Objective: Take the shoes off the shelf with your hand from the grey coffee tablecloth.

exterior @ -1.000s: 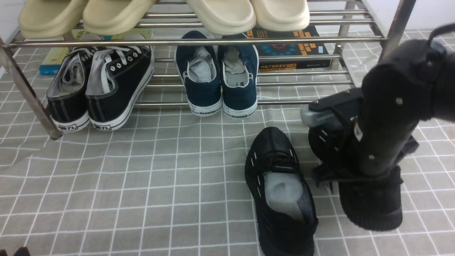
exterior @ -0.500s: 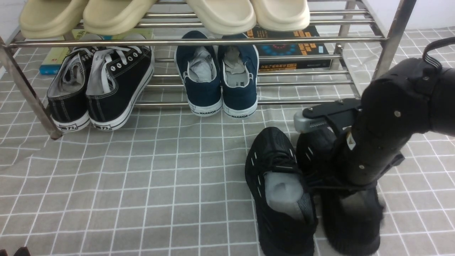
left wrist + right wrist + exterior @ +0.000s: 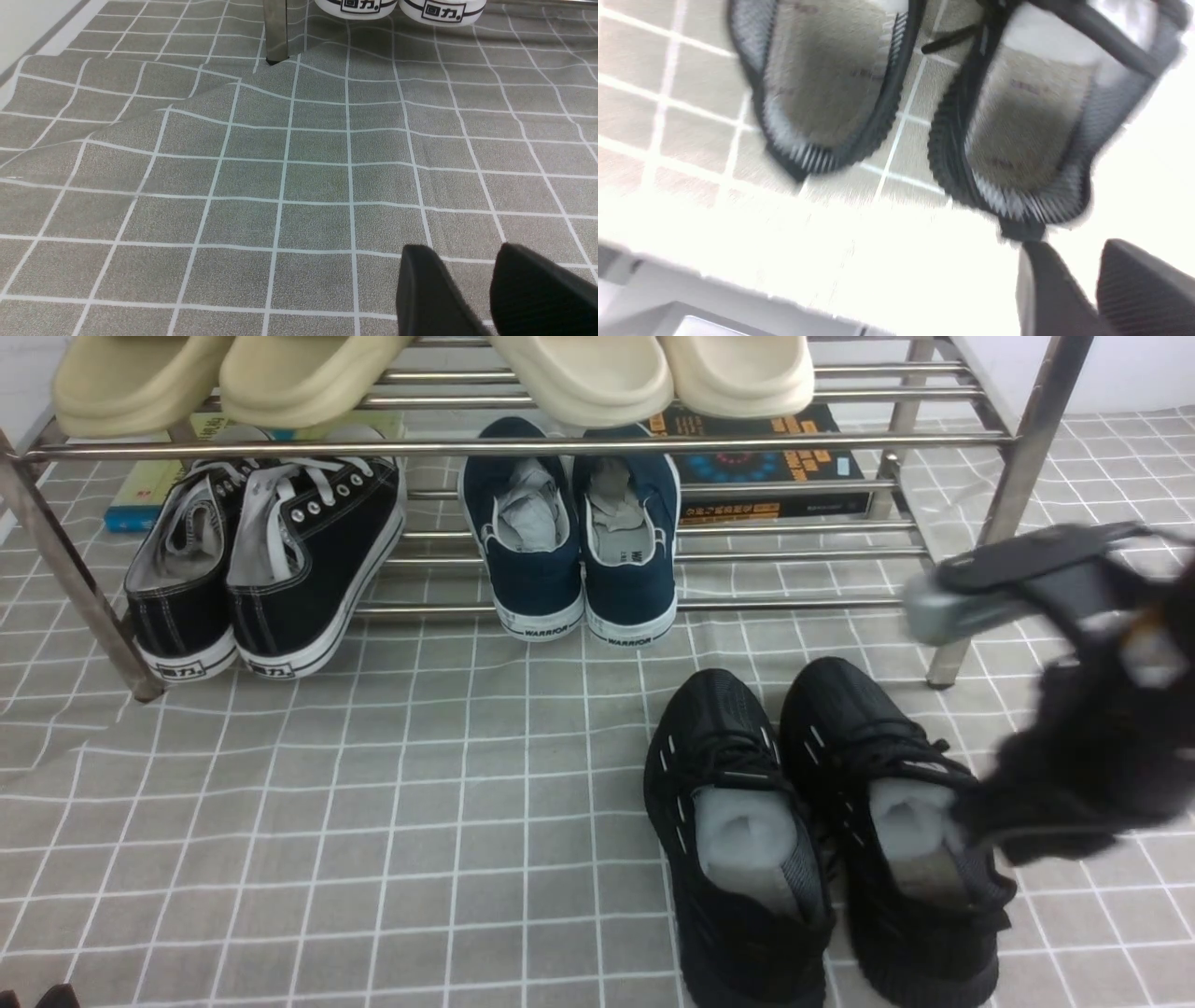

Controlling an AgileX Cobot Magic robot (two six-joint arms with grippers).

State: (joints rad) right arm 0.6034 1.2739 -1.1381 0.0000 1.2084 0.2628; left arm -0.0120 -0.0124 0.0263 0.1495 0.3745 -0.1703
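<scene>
The two all-black mesh shoes stand side by side on the grey gridded tablecloth point(image 3: 373, 821), in front of the silver shelf point(image 3: 523, 446): the left shoe point(image 3: 733, 840) and the right shoe point(image 3: 896, 831), both with pale stuffing. In the right wrist view their heel openings show, one point(image 3: 826, 79) beside the other point(image 3: 1027, 121). My right arm point(image 3: 1092, 728) is blurred, just right of the right shoe. My right gripper point(image 3: 1069, 249) is open and empty, clear of the heels. My left gripper point(image 3: 462, 252) is open and empty over bare cloth.
On the shelf's lower tier stand black canvas sneakers point(image 3: 271, 569) and navy shoes point(image 3: 579, 551), with books point(image 3: 775, 457) behind. Beige slippers point(image 3: 588, 373) sit on the upper tier. The shelf's right leg point(image 3: 999, 513) stands close to my right arm. A cloth wrinkle point(image 3: 154, 116) lies near the left leg point(image 3: 278, 32).
My right gripper set the second black shoe down beside the first, let go of it, and the arm moved up and to the right. The left arm has not moved.
</scene>
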